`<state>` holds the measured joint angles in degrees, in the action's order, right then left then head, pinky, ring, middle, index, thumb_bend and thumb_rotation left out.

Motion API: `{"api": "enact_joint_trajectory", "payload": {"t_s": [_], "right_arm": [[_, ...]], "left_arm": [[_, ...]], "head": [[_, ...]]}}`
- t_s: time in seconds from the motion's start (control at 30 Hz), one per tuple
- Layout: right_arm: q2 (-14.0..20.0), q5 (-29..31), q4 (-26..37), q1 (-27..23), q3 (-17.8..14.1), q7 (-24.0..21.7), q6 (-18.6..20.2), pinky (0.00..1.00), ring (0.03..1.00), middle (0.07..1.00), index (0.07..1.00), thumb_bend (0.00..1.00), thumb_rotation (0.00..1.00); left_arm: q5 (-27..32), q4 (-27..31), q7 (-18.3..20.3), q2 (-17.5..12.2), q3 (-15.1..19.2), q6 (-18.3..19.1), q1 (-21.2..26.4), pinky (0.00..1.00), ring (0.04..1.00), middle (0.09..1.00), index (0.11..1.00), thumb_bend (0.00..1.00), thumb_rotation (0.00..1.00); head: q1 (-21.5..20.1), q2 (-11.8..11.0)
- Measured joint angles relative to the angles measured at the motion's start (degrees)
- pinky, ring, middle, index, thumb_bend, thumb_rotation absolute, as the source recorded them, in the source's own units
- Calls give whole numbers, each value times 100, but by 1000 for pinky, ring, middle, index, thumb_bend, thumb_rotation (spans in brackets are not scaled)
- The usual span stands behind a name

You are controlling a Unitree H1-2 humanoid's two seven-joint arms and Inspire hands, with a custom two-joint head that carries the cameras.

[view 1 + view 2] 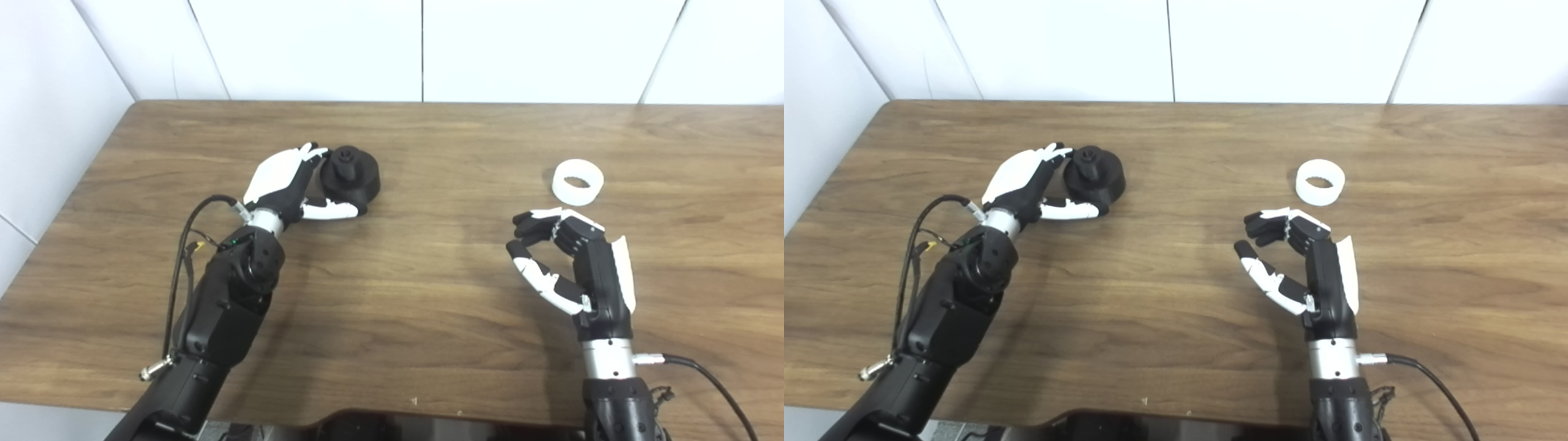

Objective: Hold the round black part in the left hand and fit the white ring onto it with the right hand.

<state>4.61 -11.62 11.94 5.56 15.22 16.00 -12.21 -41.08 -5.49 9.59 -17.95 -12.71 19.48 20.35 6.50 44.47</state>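
Observation:
The round black part (351,177), with a knob on top, rests on the table left of centre. My left hand (288,184) wraps it from the left: the fingers touch its far left edge and the thumb lies along its near side. The white ring (577,181) lies flat on the table at the right, by itself. My right hand (566,260) hovers a short way in front of the ring, palm facing left, fingers curled, thumb apart, nothing in it.
The wooden table (416,294) runs to white walls at the back and left. Cables hang off both forearms, a looped one by the left arm (184,245). A dark object (392,425) sits at the table's near edge.

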Motion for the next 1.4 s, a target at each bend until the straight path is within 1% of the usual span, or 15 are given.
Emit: {"api": "enact_joint_trajectory", "payload": {"t_s": [0.17, 0.27, 0.4, 0.5, 0.57, 0.67, 0.8, 1.0, 1.13, 1.23, 1.4], "right_arm": [[0, -6, 1, 0, 4, 0, 2, 479, 545, 594, 495, 493, 161], [0, -21, 3, 0, 4, 2, 2, 480, 545, 593, 495, 493, 161], [0, -24, 8, 2, 4, 1, 2, 479, 544, 592, 495, 493, 160], [0, -17, 12, 2, 5, -2, 3, 482, 547, 592, 495, 493, 160], [0, -15, 13, 3, 4, -2, 4, 482, 547, 593, 496, 493, 161], [0, -17, 18, 3, 3, -1, 7, 483, 550, 595, 495, 493, 161], [0, -20, 31, 4, 2, 0, 15, 478, 544, 592, 495, 493, 161], [0, -34, 51, 6, 1, 3, 23, 476, 545, 591, 495, 492, 161], [0, -38, 98, 7, 1, 1, 42, 478, 545, 591, 495, 492, 160], [0, -35, 155, 8, 0, 1, 42, 477, 544, 590, 495, 492, 160], [0, -34, 162, 8, -4, 2, 42, 479, 545, 591, 495, 493, 160]], "left_arm": [[77, -74, -34, 11, 1, -9, 0, 974, 1000, 1000, 858, 1000, 486], [111, -238, -129, 47, 14, -43, 12, 953, 1000, 1000, 834, 997, 438], [159, -460, -480, 117, 72, -220, 58, 928, 1000, 1000, 793, 951, 363], [284, -621, -709, 197, 169, -353, 85, 931, 1000, 998, 759, 922, 310], [399, -724, -837, 263, 264, -498, 88, 917, 999, 979, 719, 907, 283], [581, -941, -1175, 382, 387, -704, 108, 875, 978, 955, 669, 874, 248], [638, -1175, -1403, 398, 405, -909, 221, 849, 961, 940, 639, 854, 238], [733, -1221, -1557, 407, 408, -950, 233, 834, 942, 928, 625, 843, 224], [768, -1230, -1611, 424, 406, -952, 232, 829, 943, 926, 619, 837, 222], [791, -1230, -1624, 430, 404, -952, 232, 826, 945, 921, 609, 841, 202], [843, -1195, -1611, 431, 385, -961, 220, 833, 956, 922, 599, 864, 213]], "head": [[-9, 9], [-9, 18], [-26, 26], [-44, 35], [-61, 44], [-62, 44], [-62, 44], [-53, 79], [-53, 97], [-44, 105], [-53, 105]]}}
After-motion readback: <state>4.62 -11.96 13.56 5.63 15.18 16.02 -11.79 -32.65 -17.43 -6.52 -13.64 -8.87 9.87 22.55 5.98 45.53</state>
